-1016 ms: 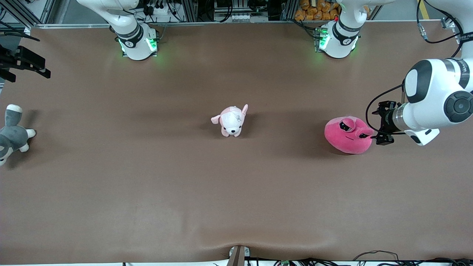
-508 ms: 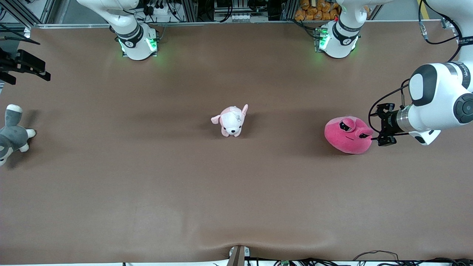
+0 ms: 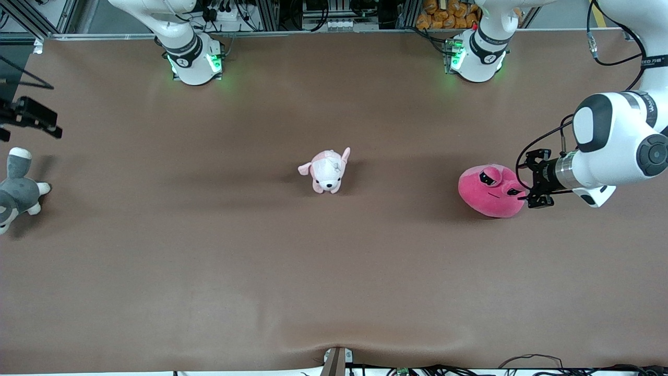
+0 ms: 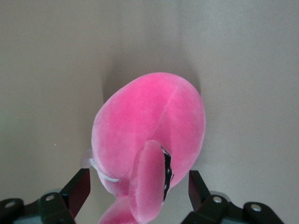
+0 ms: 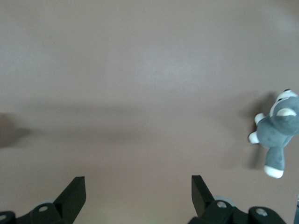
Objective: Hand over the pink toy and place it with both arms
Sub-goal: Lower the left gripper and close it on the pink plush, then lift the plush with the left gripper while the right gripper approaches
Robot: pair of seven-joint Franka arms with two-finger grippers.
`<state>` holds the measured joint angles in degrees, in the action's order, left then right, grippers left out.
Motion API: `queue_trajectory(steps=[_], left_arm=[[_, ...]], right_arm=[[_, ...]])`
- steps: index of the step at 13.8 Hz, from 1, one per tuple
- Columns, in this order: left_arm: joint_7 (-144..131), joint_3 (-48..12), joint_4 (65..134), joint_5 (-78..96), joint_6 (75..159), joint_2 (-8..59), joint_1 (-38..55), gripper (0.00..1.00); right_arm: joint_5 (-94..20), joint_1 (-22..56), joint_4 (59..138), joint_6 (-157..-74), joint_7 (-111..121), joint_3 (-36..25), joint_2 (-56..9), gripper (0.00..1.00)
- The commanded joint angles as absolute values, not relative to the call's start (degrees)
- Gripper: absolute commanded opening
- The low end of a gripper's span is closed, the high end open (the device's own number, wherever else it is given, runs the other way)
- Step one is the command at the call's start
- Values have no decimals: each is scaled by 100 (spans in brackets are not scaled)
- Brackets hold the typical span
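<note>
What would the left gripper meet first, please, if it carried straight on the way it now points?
Most likely the round hot-pink plush toy. The left gripper is open, its fingers on either side of the toy's near end, so it should press straight into the plush; whether they touch already is unclear.

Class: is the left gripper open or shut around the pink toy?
Open: the left gripper has a finger on each side of the pink toy.

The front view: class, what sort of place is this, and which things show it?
Most likely a robotics lab: two arm bases bolted to a brown table, metal framing and cables along its edge, and plush toys like the pink toy as test objects.
</note>
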<state>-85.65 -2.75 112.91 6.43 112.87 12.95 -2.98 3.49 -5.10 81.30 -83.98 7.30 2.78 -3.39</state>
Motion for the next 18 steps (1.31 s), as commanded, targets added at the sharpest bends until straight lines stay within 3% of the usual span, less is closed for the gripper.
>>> queue_trajectory(steps=[1, 2, 3, 4, 8, 12, 18], left_arm=[[-8596, -281, 11277, 782, 11434, 1397, -281, 51], [-8596, -281, 11259, 887, 11435, 1406, -273, 34], [-8596, -281, 11233, 922, 11435, 1389, -264, 8], [-8596, -307, 11232, 923, 11408, 1345, -203, 0], [-8622, -571, 10874, 923, 10954, 1222, -158, 0], [-8735, -1079, 9749, 932, 9916, 1231, -149, 0], [-9904, -1748, 8922, 1800, 9685, 1283, -97, 0]], right_arm=[[466, -606, 7937, -8411, 703, 352, -483, 100], [483, -598, 7928, -8429, 703, 343, -483, 100], [475, -606, 7928, -8446, 703, 343, -483, 100], [466, -606, 7928, -8455, 694, 351, -483, 100], [457, -527, 7928, -8464, 712, 352, -492, 100], [413, -396, 7770, -8385, 660, 404, -519, 100], [-665, -176, 7770, -8429, -1087, 396, -545, 100]])
